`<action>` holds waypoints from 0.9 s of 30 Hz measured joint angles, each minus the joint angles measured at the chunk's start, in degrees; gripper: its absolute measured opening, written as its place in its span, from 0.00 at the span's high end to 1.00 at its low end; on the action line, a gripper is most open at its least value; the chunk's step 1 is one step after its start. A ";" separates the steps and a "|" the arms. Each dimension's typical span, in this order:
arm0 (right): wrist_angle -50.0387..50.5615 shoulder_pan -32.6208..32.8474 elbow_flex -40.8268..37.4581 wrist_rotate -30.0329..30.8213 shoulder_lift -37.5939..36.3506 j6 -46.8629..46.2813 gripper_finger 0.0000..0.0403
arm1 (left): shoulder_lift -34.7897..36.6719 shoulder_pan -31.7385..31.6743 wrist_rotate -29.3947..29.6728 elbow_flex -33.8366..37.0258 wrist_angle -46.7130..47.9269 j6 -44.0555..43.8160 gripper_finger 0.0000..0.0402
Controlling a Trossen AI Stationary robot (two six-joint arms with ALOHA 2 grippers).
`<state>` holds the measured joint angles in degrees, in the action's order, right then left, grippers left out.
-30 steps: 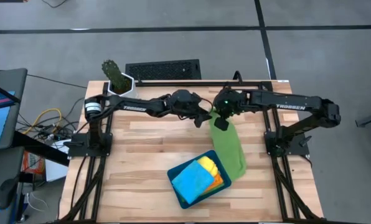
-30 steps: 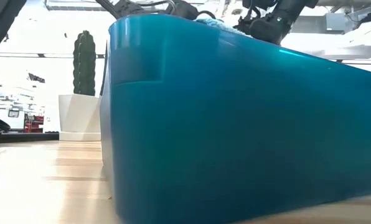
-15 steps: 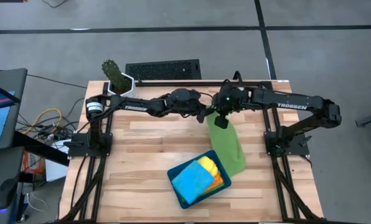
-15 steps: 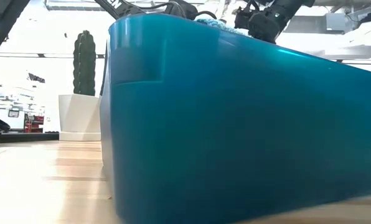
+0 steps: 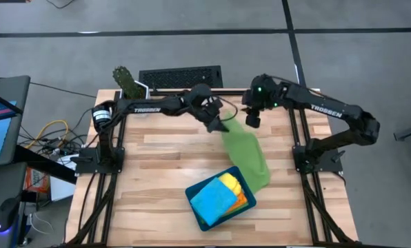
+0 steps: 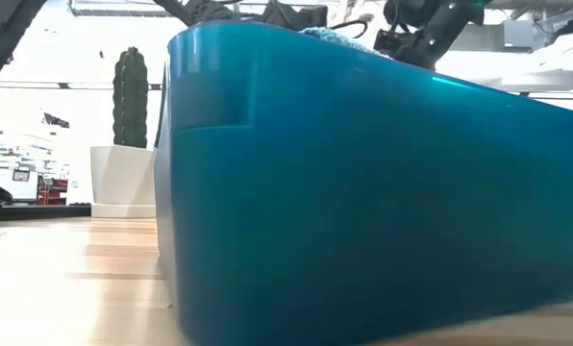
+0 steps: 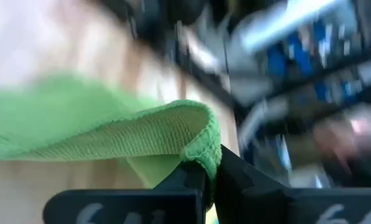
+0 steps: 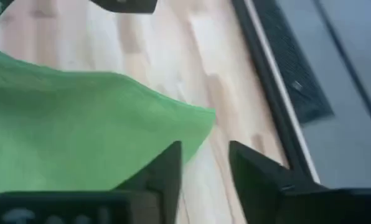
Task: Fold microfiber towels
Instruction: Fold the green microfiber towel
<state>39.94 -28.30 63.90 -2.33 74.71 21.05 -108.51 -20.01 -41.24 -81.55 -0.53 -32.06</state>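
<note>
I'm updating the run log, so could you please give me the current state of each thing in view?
Green towel: one corner lifted, far end draped by the tray.
Left gripper: jaws shut on the green towel's corner.
Right gripper: jaws open, empty, just off the towel's edge.
Tray: holds blue, yellow and orange towels.

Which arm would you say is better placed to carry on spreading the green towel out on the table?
Left, probably. The left gripper is shut on a corner of the green towel, above the table. The right gripper is open with nothing between its fingers, the towel's edge just beside it, so it would have to grasp first.
</note>
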 joint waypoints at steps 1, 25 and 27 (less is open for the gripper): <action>-0.71 -1.59 0.00 -2.91 0.52 1.86 0.60 | -0.04 -0.20 -2.37 -1.21 5.10 2.04 1.00; -15.55 -2.70 7.37 -15.67 36.15 14.78 0.37 | -0.08 5.54 9.61 -16.67 44.78 24.69 1.00; -14.49 -1.49 8.92 -15.50 37.73 15.75 0.37 | -0.08 5.59 9.99 -16.67 44.75 23.98 1.00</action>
<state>25.45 -29.79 72.82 -17.83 112.44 36.80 -108.60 -14.41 -31.25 -98.21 44.23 -8.08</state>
